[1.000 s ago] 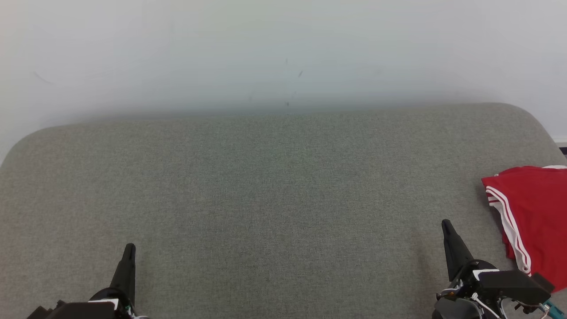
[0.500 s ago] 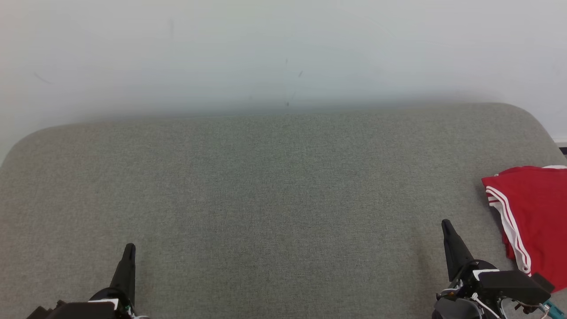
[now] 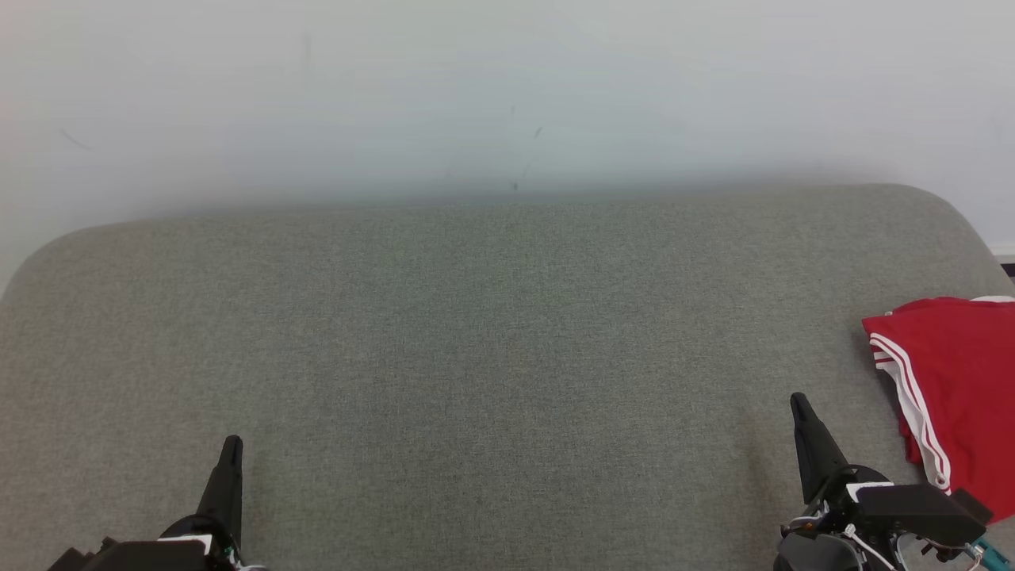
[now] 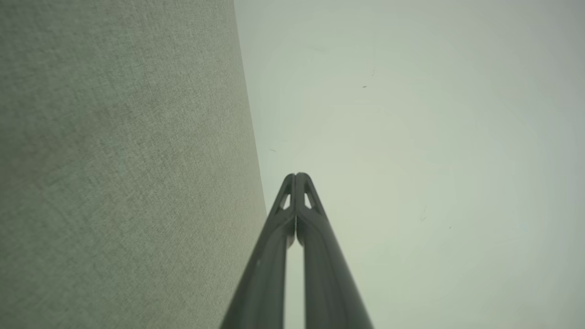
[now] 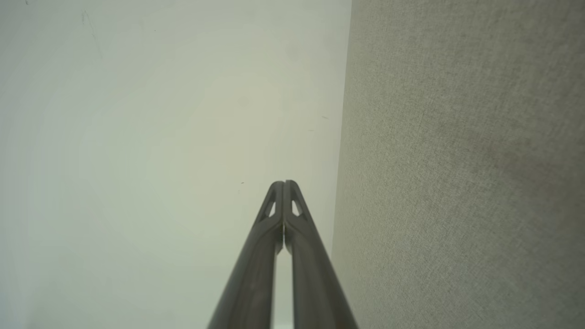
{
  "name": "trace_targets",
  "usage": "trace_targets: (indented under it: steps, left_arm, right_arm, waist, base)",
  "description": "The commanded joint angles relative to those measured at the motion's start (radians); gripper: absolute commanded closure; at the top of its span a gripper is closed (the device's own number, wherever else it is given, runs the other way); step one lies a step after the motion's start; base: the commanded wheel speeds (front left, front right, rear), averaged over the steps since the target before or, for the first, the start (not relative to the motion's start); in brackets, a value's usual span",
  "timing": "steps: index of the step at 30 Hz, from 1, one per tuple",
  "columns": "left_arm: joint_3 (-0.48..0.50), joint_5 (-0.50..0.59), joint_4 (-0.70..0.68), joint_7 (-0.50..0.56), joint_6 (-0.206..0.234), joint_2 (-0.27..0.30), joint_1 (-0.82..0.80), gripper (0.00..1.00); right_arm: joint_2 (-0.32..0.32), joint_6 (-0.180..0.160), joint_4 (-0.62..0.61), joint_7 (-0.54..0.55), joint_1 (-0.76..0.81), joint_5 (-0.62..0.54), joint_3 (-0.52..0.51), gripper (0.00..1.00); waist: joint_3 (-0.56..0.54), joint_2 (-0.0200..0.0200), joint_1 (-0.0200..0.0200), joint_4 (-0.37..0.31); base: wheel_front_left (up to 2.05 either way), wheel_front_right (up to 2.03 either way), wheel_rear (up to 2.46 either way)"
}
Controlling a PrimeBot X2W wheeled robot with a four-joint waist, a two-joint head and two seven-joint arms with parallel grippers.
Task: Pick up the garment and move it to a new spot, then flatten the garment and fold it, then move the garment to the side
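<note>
Red garment (image 3: pixel 951 388) with white side stripes lies at the right edge of the grey fabric surface (image 3: pixel 507 341), just right of the right gripper (image 3: pixel 798 403) and apart from it. The left gripper (image 3: pixel 231 442), at the near left, and the right gripper each have fingers pressed together on nothing, pointing toward the pale wall (image 3: pixel 507 95).

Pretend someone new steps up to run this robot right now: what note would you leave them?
Left gripper: shut, empty, low at the left above the grey cushion.
Right gripper: shut, empty, low at the right, near the red garment but apart from it.
Garment: lies at the cushion's right edge, partly cut off by the picture.
Done: it appears folded and set aside, though I cannot be sure.
Left: probably nothing; check the fold.
</note>
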Motion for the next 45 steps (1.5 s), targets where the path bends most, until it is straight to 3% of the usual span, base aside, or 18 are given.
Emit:
trace_targets:
  steps: [1,45]
  left_arm:
    - [0.004,-0.004,-0.003,0.001,-0.001,0.004,-0.009,1.00]
    - [0.003,-0.004,-0.003,0.000,-0.001,0.004,-0.009,1.00]
  right_arm:
    - [0.003,-0.002,-0.001,0.003,0.009,0.001,0.000,1.00]
    - [0.003,-0.002,-0.001,0.003,0.009,0.001,0.000,1.00]
  waist:
    - [0.000,-0.0001,0.0000,0.000]
    - [0.000,-0.0001,0.0000,0.000]
  base:
    - [0.00,0.00,0.00]
    - [0.00,0.00,0.00]
